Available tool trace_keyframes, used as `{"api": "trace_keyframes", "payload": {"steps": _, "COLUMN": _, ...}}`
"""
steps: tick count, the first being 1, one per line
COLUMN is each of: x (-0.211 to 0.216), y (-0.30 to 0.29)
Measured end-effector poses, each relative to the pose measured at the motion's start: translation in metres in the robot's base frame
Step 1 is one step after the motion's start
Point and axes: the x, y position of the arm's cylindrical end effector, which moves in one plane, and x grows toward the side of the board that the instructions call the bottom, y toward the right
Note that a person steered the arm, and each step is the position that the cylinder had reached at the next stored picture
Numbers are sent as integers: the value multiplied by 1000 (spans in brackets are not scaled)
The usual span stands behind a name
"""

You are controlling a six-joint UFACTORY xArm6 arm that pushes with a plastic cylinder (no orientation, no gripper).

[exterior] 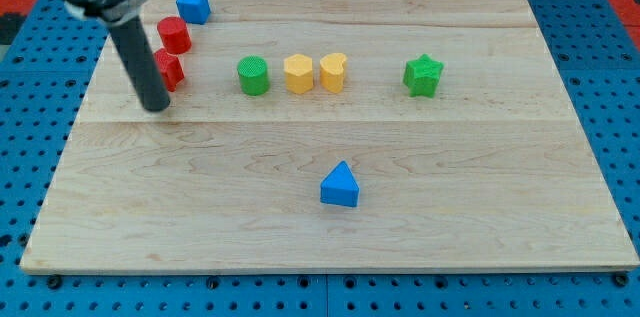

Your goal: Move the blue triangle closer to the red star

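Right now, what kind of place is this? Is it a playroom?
More likely a robot lab bench than a playroom. A wooden board lies on a blue panel full of holes, and my tip on its dark rod stands beside a red block, far from the blue triangle.

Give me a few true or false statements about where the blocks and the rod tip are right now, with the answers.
1. The blue triangle lies alone in the view's lower middle. True.
2. My tip touches the blue triangle. False: it is far off at the view's left, beside a red block.
3. The green star sits right of the two yellow blocks. True.
4. The green cylinder is right of the yellow blocks. False: it is left of them.
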Motion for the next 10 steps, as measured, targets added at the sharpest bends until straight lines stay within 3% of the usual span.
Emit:
{"api": "trace_keyframes", "payload": {"steps": 2, "x": 132, "y": 183}}
{"api": "trace_keyframes", "payload": {"steps": 3, "x": 145, "y": 294}}
{"api": "trace_keyframes", "payload": {"steps": 4, "x": 113, "y": 261}}
{"api": "trace_keyframes", "payload": {"steps": 5, "x": 78, "y": 170}}
{"api": "trace_keyframes", "payload": {"steps": 8, "x": -24, "y": 84}}
{"api": "trace_keyframes", "payload": {"steps": 10, "x": -35, "y": 59}}
